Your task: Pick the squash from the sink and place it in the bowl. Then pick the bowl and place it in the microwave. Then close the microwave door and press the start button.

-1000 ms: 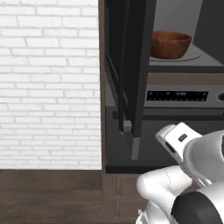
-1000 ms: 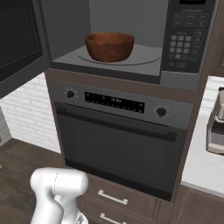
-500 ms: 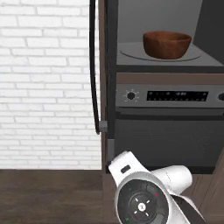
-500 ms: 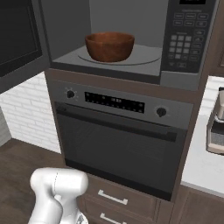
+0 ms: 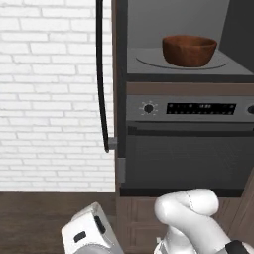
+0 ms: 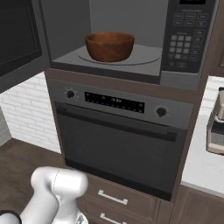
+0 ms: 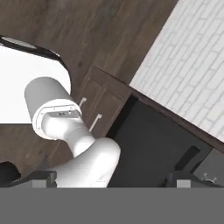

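Note:
The reddish-brown bowl (image 5: 189, 49) (image 6: 109, 46) stands on the turntable inside the microwave (image 5: 149, 30) (image 6: 148, 65). The microwave door (image 5: 101, 74) (image 6: 17, 39) hangs open to the left, edge-on in the left base view. The bowl's wall hides its inside, so the squash is hidden. The sink is out of view. My arm is folded low in front of the cabinet, its white hand (image 5: 92, 233) far below the bowl. In the hand view my gripper (image 7: 113, 179) is open, its tips wide apart with nothing between them, looking down at floor and cabinet.
The microwave's keypad (image 6: 181, 43) is right of the cavity. An oven (image 6: 118, 144) (image 5: 183, 149) with a bar handle sits below, drawers (image 6: 109, 199) under it. A white brick wall (image 5: 49, 99) is at left. A counter with an appliance (image 6: 216, 127) is at right.
The hand has swung from the right of the left base view down to its lower left. The bowl has stayed put, and the gripper stays open.

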